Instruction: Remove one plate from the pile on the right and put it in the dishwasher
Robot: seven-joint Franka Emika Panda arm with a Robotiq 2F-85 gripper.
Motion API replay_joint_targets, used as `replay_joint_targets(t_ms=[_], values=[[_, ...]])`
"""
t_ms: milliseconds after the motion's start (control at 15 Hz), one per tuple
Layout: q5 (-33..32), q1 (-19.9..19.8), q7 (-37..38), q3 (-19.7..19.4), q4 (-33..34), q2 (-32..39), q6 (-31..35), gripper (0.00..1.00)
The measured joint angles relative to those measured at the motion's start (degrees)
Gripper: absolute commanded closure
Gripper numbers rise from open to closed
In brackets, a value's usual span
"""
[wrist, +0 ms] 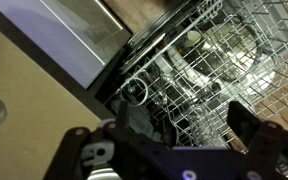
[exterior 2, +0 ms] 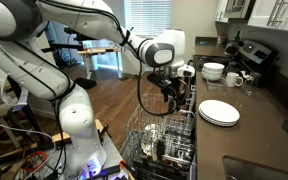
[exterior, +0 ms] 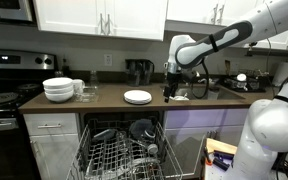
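The pile (exterior: 137,97) of white plates lies flat near the worktop's (exterior: 106,99) front edge. The top plate (exterior 2: 219,110) is face up and round, so it has no long axis. The claw (exterior 2: 172,90) hangs off that edge above the open dishwasher (exterior: 124,150), with its jaws wide apart and empty. Bowls (exterior: 59,89) and a mug (exterior 2: 235,78) sit toward the stove (exterior: 4,95) end, well apart from the pile.
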Motion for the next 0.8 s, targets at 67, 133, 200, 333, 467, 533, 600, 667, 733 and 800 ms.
replay_joint_targets(t_ms=[67, 133, 200, 333, 467, 533, 600, 667, 733, 800], values=[[-1.98, 0.0, 0.0, 0.39, 0.61, 0.0, 0.0, 0.0], [-3.86, 0.0, -0.05, 0.79, 1.26, 0.02, 0.0, 0.0], [-5.61, 0.02, -0.23, 1.21, 1.86, 0.04, 0.05, 0.0], [-8.8, 0.18, -1.53, 2.04, 3.07, 0.28, 0.74, 0.0], [-11.73, 0.28, -3.42, 2.8, 3.98, 1.08, 3.11, 0.0], [-12.92, 0.35, -4.43, 3.1, 4.33, 1.75, 4.83, 0.0], [-14.14, 0.44, -5.4, 3.33, 4.64, 2.64, 6.98, 0.0], [-15.33, 0.54, -6.32, 3.5, 4.92, 3.71, 9.28, 0.0], [-16.56, 0.69, -7.13, 3.64, 5.29, 5.0, 11.72, 0.0], [-17.58, 0.89, -7.88, 3.73, 5.7, 6.44, 14.2, 0.0]])
